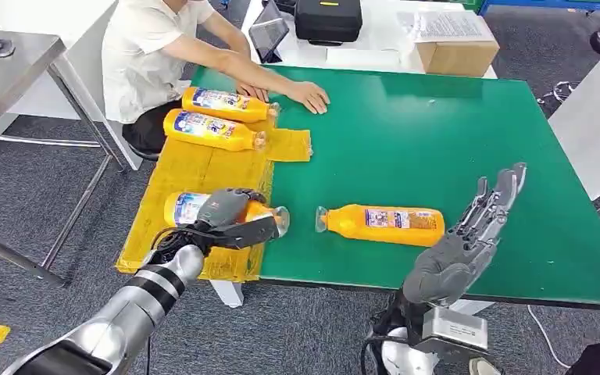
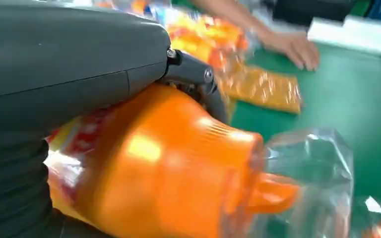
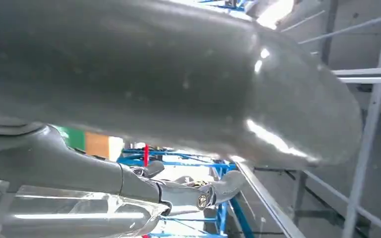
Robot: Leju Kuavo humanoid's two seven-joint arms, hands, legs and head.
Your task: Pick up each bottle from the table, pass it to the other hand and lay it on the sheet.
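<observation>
While our left hand (image 1: 230, 217) grips an orange bottle (image 1: 183, 208) lying over the near end of the yellow sheet (image 1: 203, 168), our right hand (image 1: 469, 234) hangs raised above the bench's (image 1: 453, 133) near edge with its fingers stretched apart and nothing in them. Another bottle (image 1: 387, 224) lies on its side on the green top between the two hands. Two more bottles (image 1: 211, 129) rest side by side at the sheet's far end, close to a person's hand (image 1: 308, 96).

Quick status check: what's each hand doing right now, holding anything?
Left hand: grips an orange bottle over the yellow sheet.
Right hand: open, fingers extended, holding nothing.
</observation>
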